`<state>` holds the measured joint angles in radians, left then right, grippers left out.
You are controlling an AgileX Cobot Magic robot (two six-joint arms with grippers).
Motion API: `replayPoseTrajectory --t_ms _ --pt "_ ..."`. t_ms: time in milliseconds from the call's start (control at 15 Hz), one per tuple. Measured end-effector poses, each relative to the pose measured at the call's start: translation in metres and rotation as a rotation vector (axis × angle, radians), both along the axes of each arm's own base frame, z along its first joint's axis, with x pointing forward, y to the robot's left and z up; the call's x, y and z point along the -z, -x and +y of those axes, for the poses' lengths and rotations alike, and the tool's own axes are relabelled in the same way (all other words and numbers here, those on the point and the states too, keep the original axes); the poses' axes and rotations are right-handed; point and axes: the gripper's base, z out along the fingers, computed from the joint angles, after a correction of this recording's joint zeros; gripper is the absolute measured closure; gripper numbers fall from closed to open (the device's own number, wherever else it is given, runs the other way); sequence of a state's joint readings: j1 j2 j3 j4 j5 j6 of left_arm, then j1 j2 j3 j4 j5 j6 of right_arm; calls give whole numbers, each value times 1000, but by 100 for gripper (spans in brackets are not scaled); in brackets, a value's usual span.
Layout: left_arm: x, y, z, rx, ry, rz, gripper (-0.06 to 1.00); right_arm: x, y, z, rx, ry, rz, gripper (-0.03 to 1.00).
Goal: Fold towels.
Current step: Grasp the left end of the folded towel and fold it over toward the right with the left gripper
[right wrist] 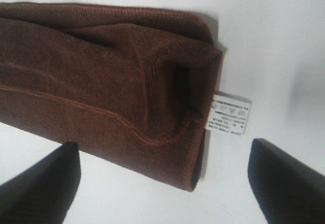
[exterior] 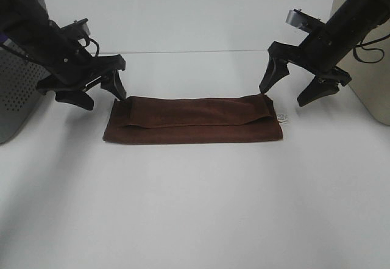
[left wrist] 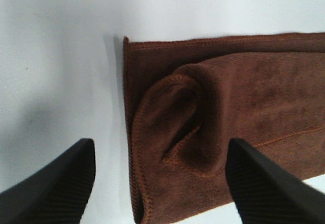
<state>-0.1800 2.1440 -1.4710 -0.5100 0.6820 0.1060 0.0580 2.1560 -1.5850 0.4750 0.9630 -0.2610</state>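
Note:
The dark reddish-brown towel (exterior: pixel 192 121) lies folded into a long strip on the white table, its white tag (exterior: pixel 283 118) sticking out at its right end. My left gripper (exterior: pixel 97 92) is open just above the towel's left end, one fingertip near the far left corner. My right gripper (exterior: pixel 291 92) is open just above the right end. The left wrist view shows the towel's left end (left wrist: pixel 203 127) with a puckered fold between the open fingers (left wrist: pixel 56 188). The right wrist view shows the right end (right wrist: pixel 111 82) and the tag (right wrist: pixel 228 113) between the open fingers (right wrist: pixel 43 183).
A grey perforated box (exterior: pixel 18 92) stands at the left edge behind my left arm. A beige box (exterior: pixel 372 68) stands at the right edge behind my right arm. The white table (exterior: pixel 195 208) stretches bare in front of the towel.

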Motion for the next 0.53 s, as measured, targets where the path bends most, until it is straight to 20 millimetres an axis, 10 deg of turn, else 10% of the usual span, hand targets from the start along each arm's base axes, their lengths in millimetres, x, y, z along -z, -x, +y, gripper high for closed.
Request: replayPoseTrajectory --t_ms 533 --pt "41 -6 -11 -17 129 39 26 0 -2 -1 14 16 -23 13"
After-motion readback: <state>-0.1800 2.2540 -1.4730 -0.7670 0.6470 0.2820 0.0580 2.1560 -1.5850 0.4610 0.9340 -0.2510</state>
